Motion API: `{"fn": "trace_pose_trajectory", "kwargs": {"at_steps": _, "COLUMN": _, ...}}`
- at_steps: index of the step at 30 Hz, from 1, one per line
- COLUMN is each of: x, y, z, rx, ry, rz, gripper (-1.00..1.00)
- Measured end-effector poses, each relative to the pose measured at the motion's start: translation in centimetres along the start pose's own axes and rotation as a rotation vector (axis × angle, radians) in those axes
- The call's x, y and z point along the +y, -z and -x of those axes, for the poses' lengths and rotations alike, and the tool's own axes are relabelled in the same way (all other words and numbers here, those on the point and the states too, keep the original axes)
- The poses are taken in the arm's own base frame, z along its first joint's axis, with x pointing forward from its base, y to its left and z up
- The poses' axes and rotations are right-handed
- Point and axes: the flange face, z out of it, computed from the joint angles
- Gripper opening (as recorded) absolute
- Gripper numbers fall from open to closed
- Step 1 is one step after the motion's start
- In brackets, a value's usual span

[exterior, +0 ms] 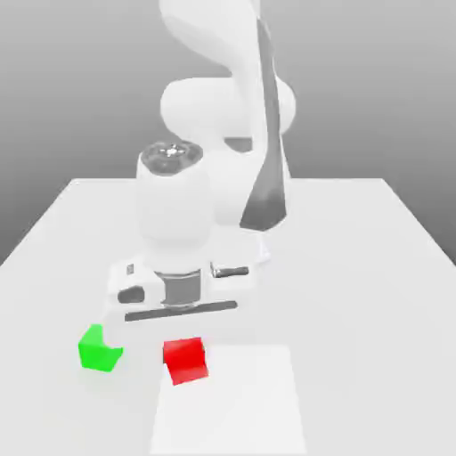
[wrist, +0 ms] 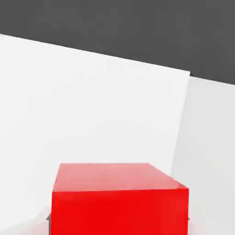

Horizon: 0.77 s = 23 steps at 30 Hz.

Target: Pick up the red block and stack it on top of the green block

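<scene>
The red block (exterior: 185, 359) is held up off the white table near the front, at the far left corner of a paler rectangular patch. My gripper (exterior: 182, 313) holds it between its fingers, pointing straight down. In the hand view the red block (wrist: 119, 199) looms large and close, its top face and one side showing. The green block (exterior: 99, 348) sits on the table toward the exterior view's left of the red one, with a small gap between them.
The arm's white base and links (exterior: 227, 116) rise at the back middle of the table (exterior: 356, 267). A paler rectangular patch (exterior: 233, 401) covers the table's front centre. The table's side edges run in toward the back.
</scene>
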Motion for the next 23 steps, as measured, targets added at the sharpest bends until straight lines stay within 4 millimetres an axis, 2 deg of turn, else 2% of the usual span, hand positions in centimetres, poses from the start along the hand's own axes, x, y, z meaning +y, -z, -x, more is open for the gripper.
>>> {"fn": "trace_pose_trajectory", "kwargs": {"at_steps": 5, "x": 6.1, "y": 1.6, "z": -0.7, "rx": 0.004, "ry": 0.11, "rz": 0.01, "gripper": -1.0}}
{"fn": "trace_pose_trajectory", "kwargs": {"at_steps": 12, "x": 13.2, "y": 3.1, "z": 0.1, "rx": -0.002, "ry": 0.304, "rz": -0.002, "gripper": -1.0}}
{"fn": "trace_pose_trajectory", "kwargs": {"at_steps": 15, "x": 14.1, "y": 1.7, "z": 0.2, "rx": -0.002, "ry": 0.333, "rz": -0.01, "gripper": -1.0}}
{"fn": "trace_pose_trajectory", "kwargs": {"at_steps": 20, "x": 14.1, "y": -2.5, "z": 0.2, "rx": -0.003, "ry": 0.338, "rz": -0.01, "gripper": -1.0}}
{"fn": "trace_pose_trajectory", "kwargs": {"at_steps": 21, "x": 14.2, "y": -3.1, "z": 0.3, "rx": -0.003, "ry": 0.336, "rz": -0.009, "gripper": 1.0}}
{"fn": "trace_pose_trajectory", "kwargs": {"at_steps": 23, "x": 14.2, "y": -3.1, "z": 0.3, "rx": -0.004, "ry": 0.336, "rz": -0.009, "gripper": 1.0}}
